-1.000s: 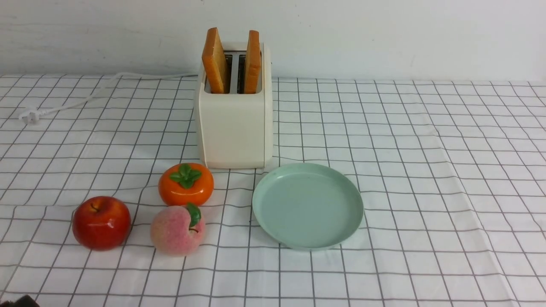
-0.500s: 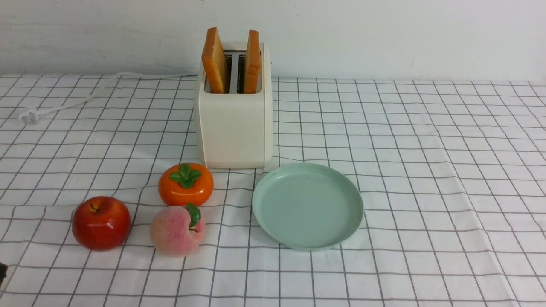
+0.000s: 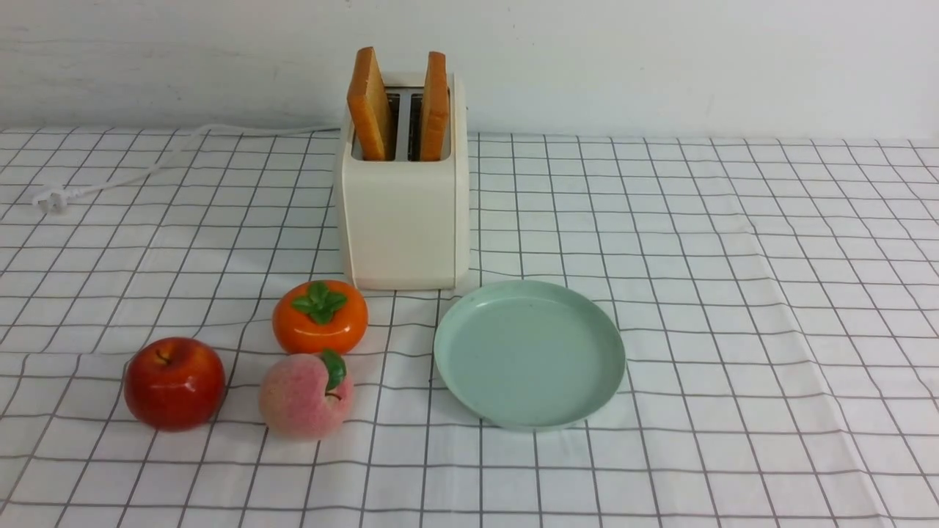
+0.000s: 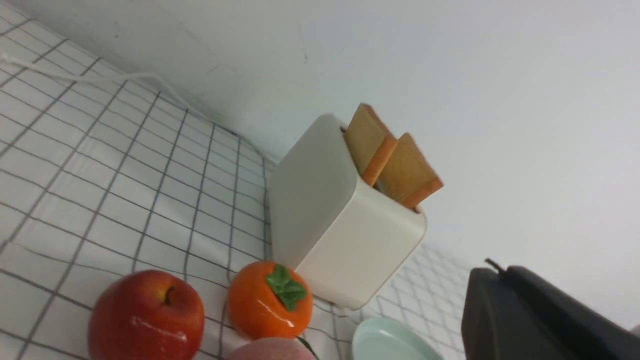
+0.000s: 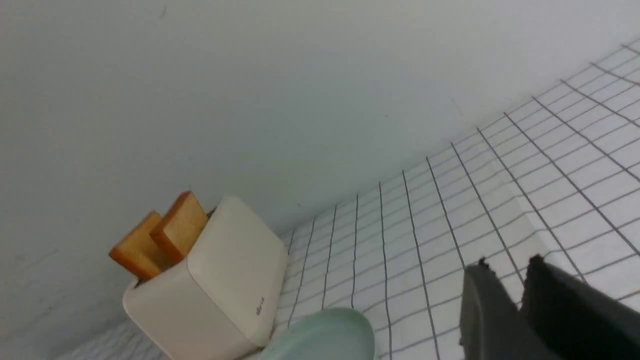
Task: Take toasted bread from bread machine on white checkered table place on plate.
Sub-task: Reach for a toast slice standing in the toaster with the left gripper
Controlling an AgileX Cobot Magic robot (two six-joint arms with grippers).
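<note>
1. Left hand (image 4: 502,272): fingers pressed together, nothing between them, touching nothing. It hangs in the air on the fruit side and is out of the front view.
2. Right hand (image 5: 509,263): only a narrow slit between the fingers. It is empty, hovers over the right part of the desk (image 3: 733,293), well apart from everything, and is also out of the front view.
3. Plate (image 3: 528,352): bare and flat on the desk, around the middle and toward the near edge, just beside the bread machine's front right corner.
4. Bread machine (image 3: 402,220): upright, mid-desk toward the far edge. Its cord (image 3: 147,165) trails off toward the far left corner.
5. Toasted bread: left slice (image 3: 369,103) and right slice (image 3: 435,103) both stand in the slots with their top halves sticking out. The left one leans a bit.
6. Apple (image 3: 174,383), persimmon (image 3: 320,317) and peach (image 3: 304,396) are clustered left of the plate, toward the near edge. They are not part of the job.
7. Progress, my read: nothing is done yet. No slice is gripped, lifted or plated, so both slices are left to move.
</note>
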